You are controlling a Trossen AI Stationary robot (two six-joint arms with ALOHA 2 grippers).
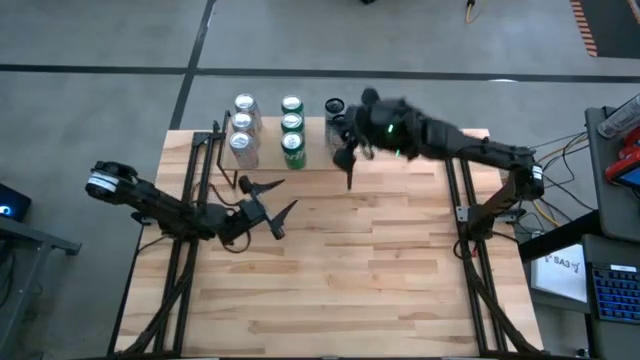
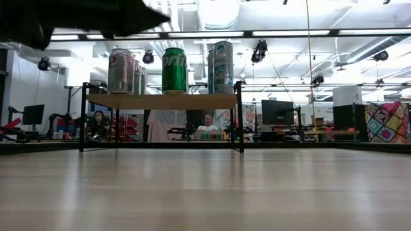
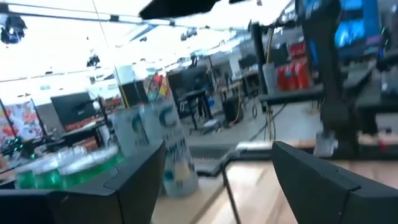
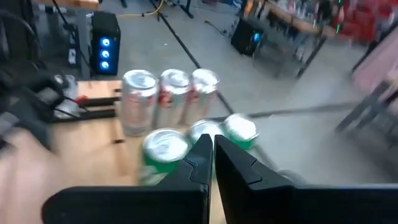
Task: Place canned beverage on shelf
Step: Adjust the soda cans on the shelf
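Wooden tabletop (image 1: 340, 260), bare at its middle, workshop clutter and seated people beyond the far edge. Shelf (image 1: 275, 168) stands at the table's far side, a light plank on thin black legs. It carries cans in three columns: silver cans (image 1: 243, 125) on the left, green cans (image 1: 292, 125) in the middle, and two pale blue-printed cans (image 2: 221, 67) at the right end, mostly under the arm from above. Right gripper (image 1: 349, 158) hangs just over the shelf's right end, fingers pressed together, nothing between them; its wrist camera looks down on the can tops. Left gripper (image 1: 268, 208) moves well above the table near the shelf's left front leg, fingers spread wide, empty. My reading: placing looks done, every visible can sits on the plank and none is in a grip. Next move likely calls for the right arm to lift clear without clipping the right-hand cans, which stand close beneath it.
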